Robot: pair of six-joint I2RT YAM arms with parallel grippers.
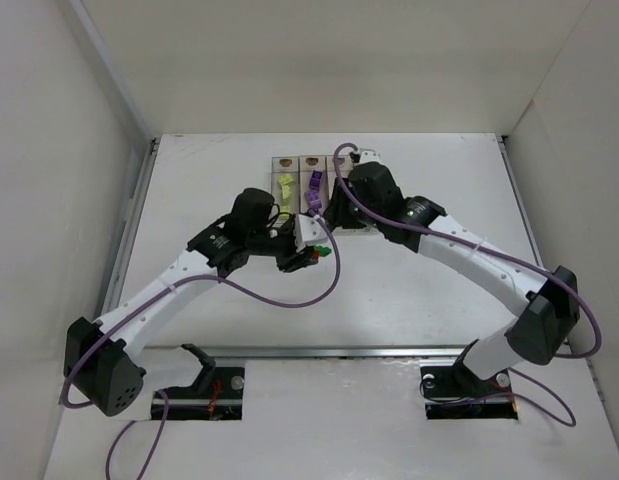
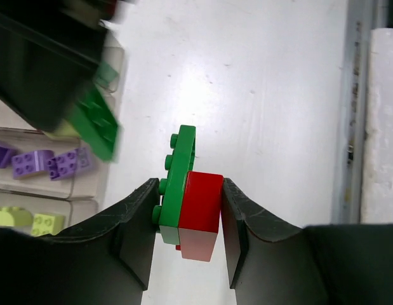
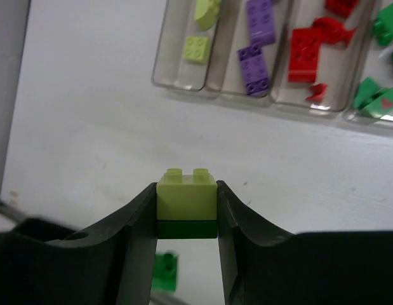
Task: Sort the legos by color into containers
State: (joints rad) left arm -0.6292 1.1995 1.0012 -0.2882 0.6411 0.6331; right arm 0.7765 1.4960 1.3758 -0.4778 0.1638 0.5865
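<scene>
Glossy plastic legos [image 2: 199,206]; clear plastic containers [image 3: 177,77]; matt black fingers [image 3: 129,248].

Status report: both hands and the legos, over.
Left hand shut on red-green lego pair. Right hand shut on yellow-green-on-green lego stack. Containers part-filled; hands crowded beside them.

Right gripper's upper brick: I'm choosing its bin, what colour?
Pale yellow-green brick, clearest in the right wrist view.

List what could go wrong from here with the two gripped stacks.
1. The left gripper holds a red brick joined to a green plate. Released together, one colour would likely end up wrong in the bins.
2. The right gripper has the same problem: a yellow-green brick sits on a dark green plate.
3. In the top view both wrists crowd together near the bins, so they may collide.
</scene>
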